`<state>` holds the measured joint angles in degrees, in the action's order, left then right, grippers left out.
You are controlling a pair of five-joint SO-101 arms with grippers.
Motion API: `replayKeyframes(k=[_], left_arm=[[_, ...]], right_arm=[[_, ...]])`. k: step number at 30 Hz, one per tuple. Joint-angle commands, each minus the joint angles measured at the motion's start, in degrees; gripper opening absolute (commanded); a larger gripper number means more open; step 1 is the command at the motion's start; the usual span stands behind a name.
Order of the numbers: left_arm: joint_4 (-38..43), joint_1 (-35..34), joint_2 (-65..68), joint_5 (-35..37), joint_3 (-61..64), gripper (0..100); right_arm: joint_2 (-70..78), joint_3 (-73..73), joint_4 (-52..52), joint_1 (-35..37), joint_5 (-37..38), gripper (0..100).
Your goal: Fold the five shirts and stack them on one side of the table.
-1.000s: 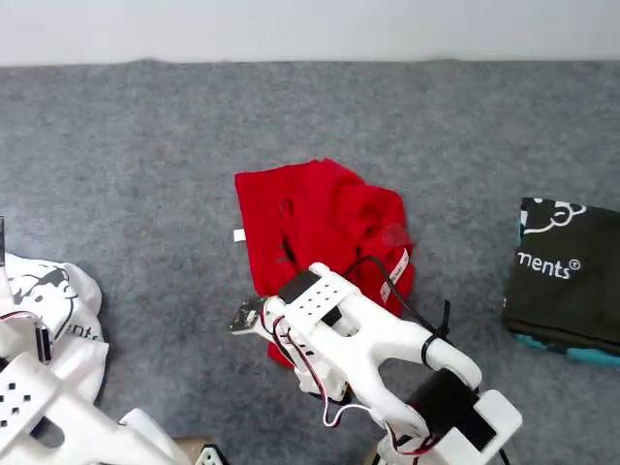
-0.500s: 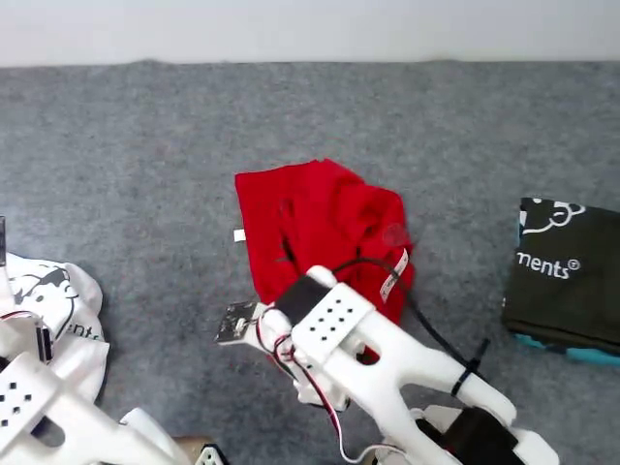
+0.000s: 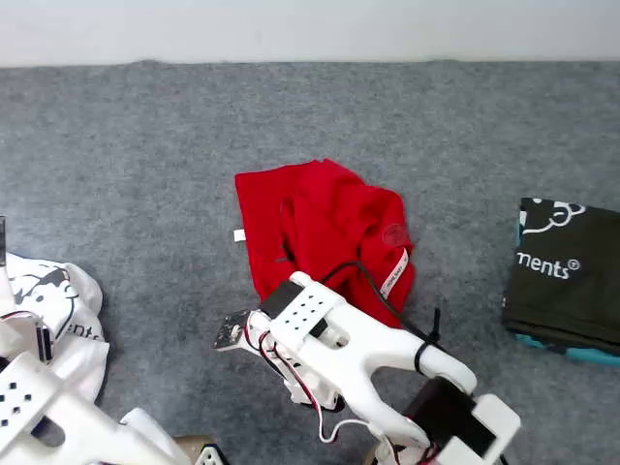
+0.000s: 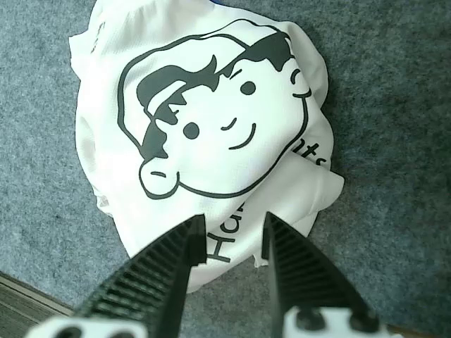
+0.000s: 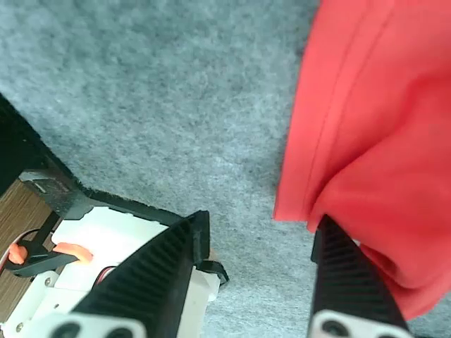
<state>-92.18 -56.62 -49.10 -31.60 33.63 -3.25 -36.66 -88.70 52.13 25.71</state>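
My right pincer [image 5: 262,224] is spread wide over the grey table [image 3: 145,145]. The crumpled red shirt [image 5: 380,141] lies just beside one finger, its lower corner reaching into the gap; I cannot tell if cloth and finger touch. My left pincer [image 4: 234,222] hangs with its fingers parted, and the white shirt [image 4: 211,120] with the cartoon face is bunched directly beneath and ahead of the tips. The folded dark shirt [image 3: 567,276] sits well apart from both pincers.
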Motion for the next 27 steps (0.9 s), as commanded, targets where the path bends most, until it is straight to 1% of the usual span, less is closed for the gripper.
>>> replayKeyframes(k=[1,3,6,8,14,16,20,27], left_arm=[[-0.18,-0.09,-0.97,-0.44,-1.89,14],[-0.18,-0.09,-0.97,-0.44,-1.89,14],[-0.18,-0.09,-0.97,-0.44,-1.80,14],[-0.09,-0.09,-0.97,-0.44,-1.71,14],[-0.09,-0.26,-0.97,-0.44,0.66,14],[-0.09,-0.26,-0.97,-0.44,0.84,14],[0.00,-0.18,-0.97,-0.44,0.48,14],[0.00,-0.18,-0.97,-0.44,0.48,14]], right_arm=[[0.04,0.09,0.75,0.66,-0.26,23.7],[-0.22,0.53,-0.40,1.54,-0.53,23.7],[-1.54,1.76,-3.56,5.41,-0.62,23.7],[-2.77,1.67,-3.65,7.08,-0.62,23.7],[-2.15,1.49,-2.07,7.16,-0.62,23.7],[-1.10,1.49,-1.27,6.02,-0.62,23.7],[1.63,1.49,1.36,1.45,0.09,23.7],[5.85,1.93,2.86,-7.16,6.24,23.6]])
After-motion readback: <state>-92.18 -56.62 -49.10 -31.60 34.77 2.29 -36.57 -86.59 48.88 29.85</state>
